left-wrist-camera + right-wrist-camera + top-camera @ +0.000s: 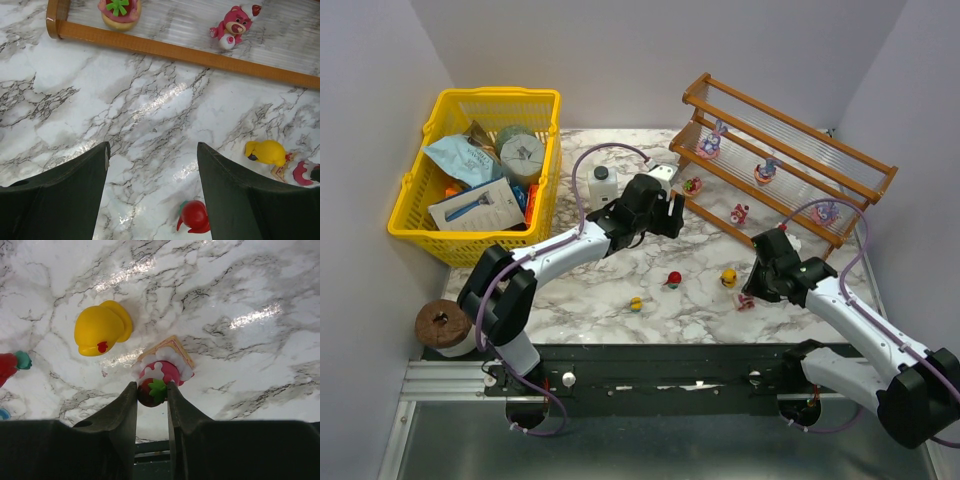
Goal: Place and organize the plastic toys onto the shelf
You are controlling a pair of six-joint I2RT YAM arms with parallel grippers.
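Four toys (672, 279) sit on the counter (590, 290). One, the strawberry cake toy (165, 367), is clamped by its berry top in the right pincer (151, 390) — likely the easiest bit to pinch. No lift is seen yet. The left pincer (153, 147) is held apart and empty, the shelf (175, 50) just ahead of it.

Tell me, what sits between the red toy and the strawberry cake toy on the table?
The yellow duck-like toy, seen in the left wrist view between the red toy and the strawberry cake toy.
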